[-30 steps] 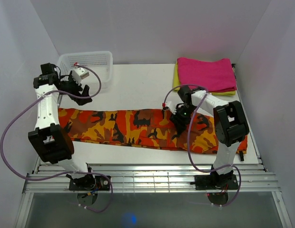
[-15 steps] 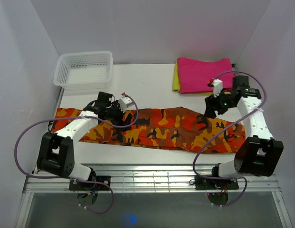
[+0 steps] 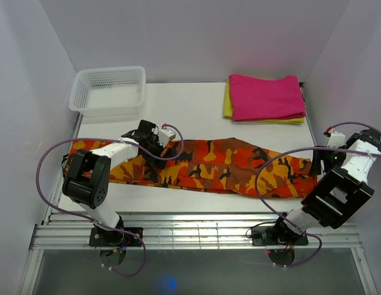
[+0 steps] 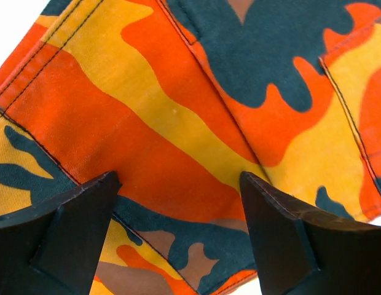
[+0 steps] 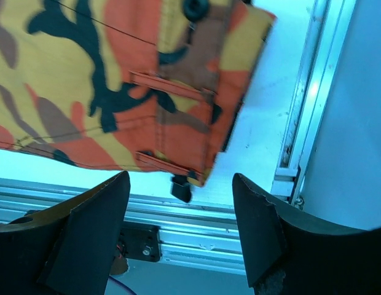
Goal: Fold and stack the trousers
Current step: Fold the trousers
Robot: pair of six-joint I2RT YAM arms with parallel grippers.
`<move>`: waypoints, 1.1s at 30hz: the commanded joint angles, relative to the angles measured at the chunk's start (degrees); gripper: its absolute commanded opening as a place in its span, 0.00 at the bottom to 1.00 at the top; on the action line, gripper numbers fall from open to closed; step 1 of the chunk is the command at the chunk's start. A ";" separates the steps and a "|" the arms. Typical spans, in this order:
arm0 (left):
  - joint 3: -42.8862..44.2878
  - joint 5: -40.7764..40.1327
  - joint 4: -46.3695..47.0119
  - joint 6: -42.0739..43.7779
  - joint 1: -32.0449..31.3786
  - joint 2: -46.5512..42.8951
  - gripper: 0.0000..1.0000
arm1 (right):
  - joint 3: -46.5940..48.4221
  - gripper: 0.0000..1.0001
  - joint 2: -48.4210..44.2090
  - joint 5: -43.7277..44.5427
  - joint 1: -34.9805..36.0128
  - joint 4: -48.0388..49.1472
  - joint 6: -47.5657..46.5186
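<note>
The camouflage trousers [image 3: 203, 165] lie stretched left to right across the table, folded lengthwise, waist at the right. My left gripper [image 3: 158, 142] is open and hangs low over the upper edge of the legs, left of the middle; its wrist view shows the print [image 4: 178, 110] close up between the spread fingers [image 4: 67, 239]. My right gripper [image 3: 319, 161] is open at the waist end by the table's right edge. Its wrist view shows the waistband corner [image 5: 196, 117] with belt loops, above the gap between the fingers.
A white mesh basket [image 3: 109, 90] stands at the back left. A magenta-pink folded cloth [image 3: 266, 96] lies on a yellow folded cloth [image 3: 227, 104] at the back right. A slatted metal rail [image 3: 196, 230] runs along the near edge; walls close in on both sides.
My left arm swung down from the basket to the trouser legs. My right arm went from the trousers' middle to the back right, then to the waist end at the right edge.
</note>
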 commanded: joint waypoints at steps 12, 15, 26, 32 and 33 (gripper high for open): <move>0.01 -8.67 -3.61 -1.07 3.97 9.87 0.86 | -4.66 0.67 11.10 -7.85 -7.10 1.56 -6.80; 0.80 -7.79 -4.23 -1.51 3.97 10.05 0.86 | -4.49 0.65 13.56 -9.25 -7.10 2.00 -6.54; 0.45 -7.35 -4.58 -1.77 3.97 10.40 0.87 | 1.38 0.18 19.01 -16.73 -6.84 -2.39 -7.06; 0.19 -7.70 -4.49 -1.68 3.97 10.58 0.87 | 6.57 0.08 18.40 -17.43 -6.84 -4.68 -6.89; 0.19 -7.79 -4.49 -1.68 3.97 10.84 0.86 | 8.32 0.08 18.57 -17.61 -6.84 -5.11 -6.89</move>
